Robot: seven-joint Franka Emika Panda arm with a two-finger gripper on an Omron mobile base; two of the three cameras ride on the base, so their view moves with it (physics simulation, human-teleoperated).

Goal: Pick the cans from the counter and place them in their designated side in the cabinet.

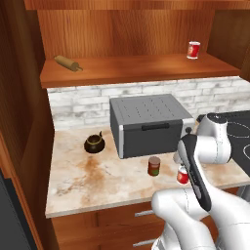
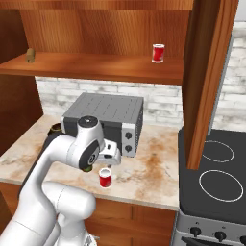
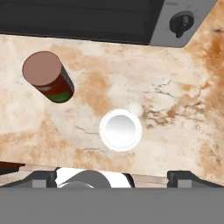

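Observation:
A bright red can [image 2: 105, 178] with a white top [image 3: 120, 130] stands on the beige counter [image 1: 97, 180] in front of the toaster oven's right end. My gripper [image 2: 107, 165] hovers straight above it, open, with its fingertips [image 3: 43, 178] spread wide and clear of the can. A dark brownish-red can [image 1: 154, 166] with a green label [image 3: 49, 77] stands just to the left of the red one. Another red can [image 1: 193, 50] sits on the right end of the cabinet shelf [image 1: 136, 71], also seen from the right side [image 2: 158, 53].
A grey toaster oven [image 1: 149, 124] fills the back of the counter. A squat dark pot [image 1: 93, 143] stands to its left. A rolling pin [image 1: 68, 63] lies at the shelf's left end. The black stovetop [image 2: 216, 178] and a cabinet side panel [image 2: 206, 81] are to the right.

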